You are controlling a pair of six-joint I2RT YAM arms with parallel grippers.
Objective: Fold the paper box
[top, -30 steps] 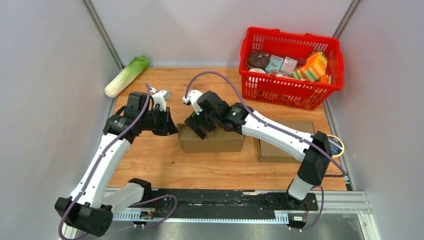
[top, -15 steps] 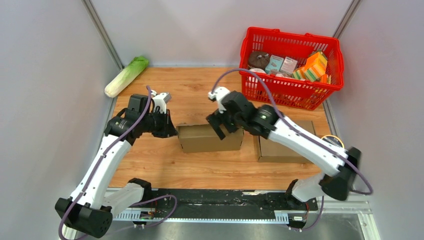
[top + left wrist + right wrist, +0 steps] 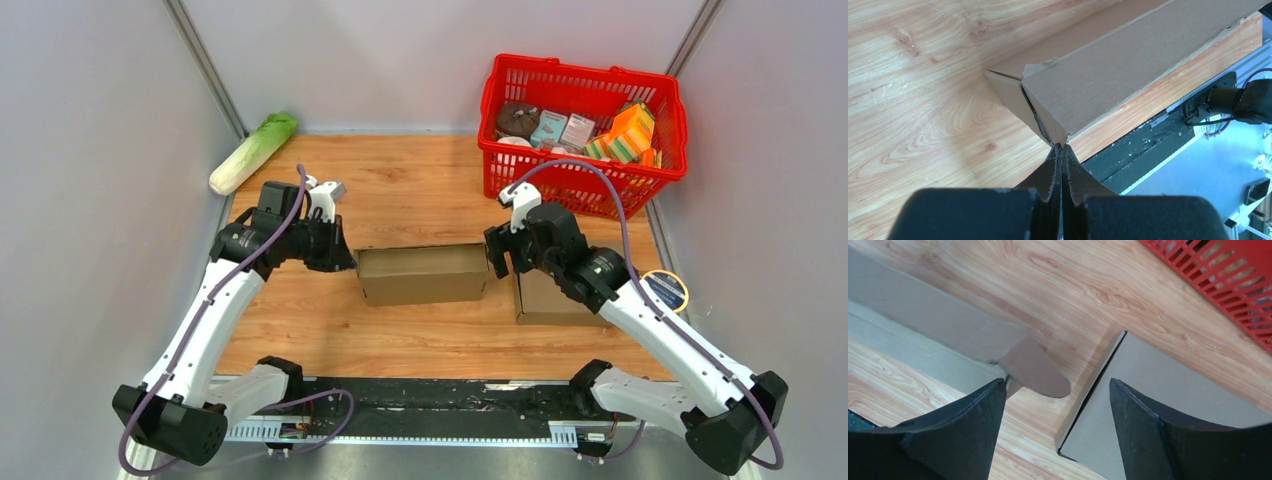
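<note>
Brown paper box (image 3: 420,273): lying at the middle of the wooden table (image 3: 420,190), stretching lengthwise from 9 o'clock to 3 o'clock, showing an open top to the overhead camera.
Left gripper (image 3: 345,256): held up at the box's 9 o'clock end; clenching its jaws together with no gap in the left wrist view (image 3: 1061,150), touching the box's near lower corner with the tips; impossible to tell whether any cardboard is pinched in between.
Box corner: gaping slightly along a dark slit between the end panel and the long face, right beside those tips.
Right gripper (image 3: 497,262): hovering at the box's 3 o'clock end, released, spreading wide and grasping nothing.
End tab (image 3: 1035,371): sticking out of the 3 o'clock end, rounded, lying unfolded over the wood inside the right spread, close to one finger.
Flat cardboard (image 3: 560,298): lying just at 3 o'clock of the box, separated from it by a strip of wood, partly hiding under the right arm.
Red basket (image 3: 585,130): sitting toward 1 o'clock, holding assorted small packages.
Cabbage (image 3: 252,152): lying toward 11 o'clock, along the left wall.
</note>
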